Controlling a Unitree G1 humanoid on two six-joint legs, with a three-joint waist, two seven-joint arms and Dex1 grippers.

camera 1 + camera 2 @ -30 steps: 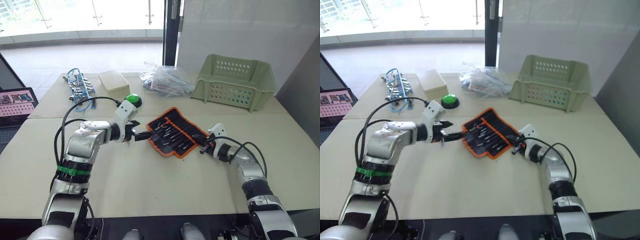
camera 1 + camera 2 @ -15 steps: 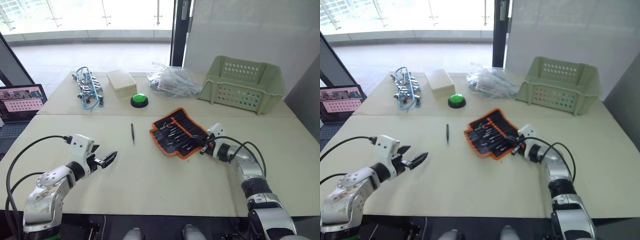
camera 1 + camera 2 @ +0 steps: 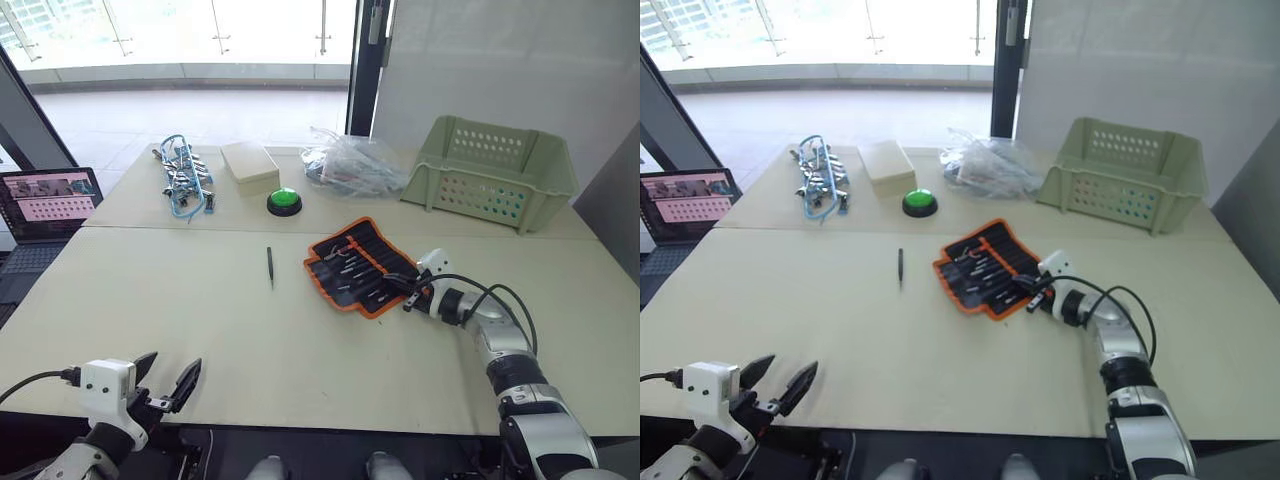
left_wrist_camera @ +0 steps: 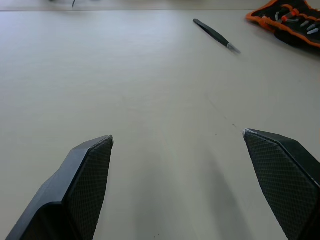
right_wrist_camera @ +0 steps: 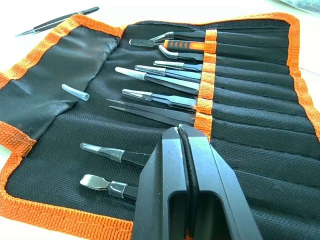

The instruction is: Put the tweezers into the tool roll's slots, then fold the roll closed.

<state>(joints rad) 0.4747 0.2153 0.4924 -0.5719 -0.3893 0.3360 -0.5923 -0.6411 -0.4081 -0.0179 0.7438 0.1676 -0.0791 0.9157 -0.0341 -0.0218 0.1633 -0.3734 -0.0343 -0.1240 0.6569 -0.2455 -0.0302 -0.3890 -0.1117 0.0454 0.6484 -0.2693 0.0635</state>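
Observation:
The tool roll (image 3: 358,264) lies open on the table, black fabric with orange edging. Several tweezers (image 5: 165,82) sit in its slots (image 5: 240,95), tips pointing out. One loose tweezers (image 3: 270,268) lies on the bare table left of the roll, also seen as the loose tweezers (image 4: 215,36) ahead of my left gripper. My left gripper (image 3: 172,366) hangs open at the table's near left edge, holding nothing. My right gripper (image 3: 409,298) rests at the roll's right edge. Its fingers (image 5: 165,165) are shut over the roll's inner face.
At the back stand a pale green basket (image 3: 490,170), a clear plastic bag (image 3: 350,165), a green button (image 3: 285,201), a beige box (image 3: 250,166) and a blue tangle of clips and cables (image 3: 185,182). A laptop (image 3: 45,200) sits off the left edge.
My left arm has pulled back from the roll's left edge to the table's near left corner, open. One tweezers now lies on the table. The right gripper has stayed. The camera has shifted.

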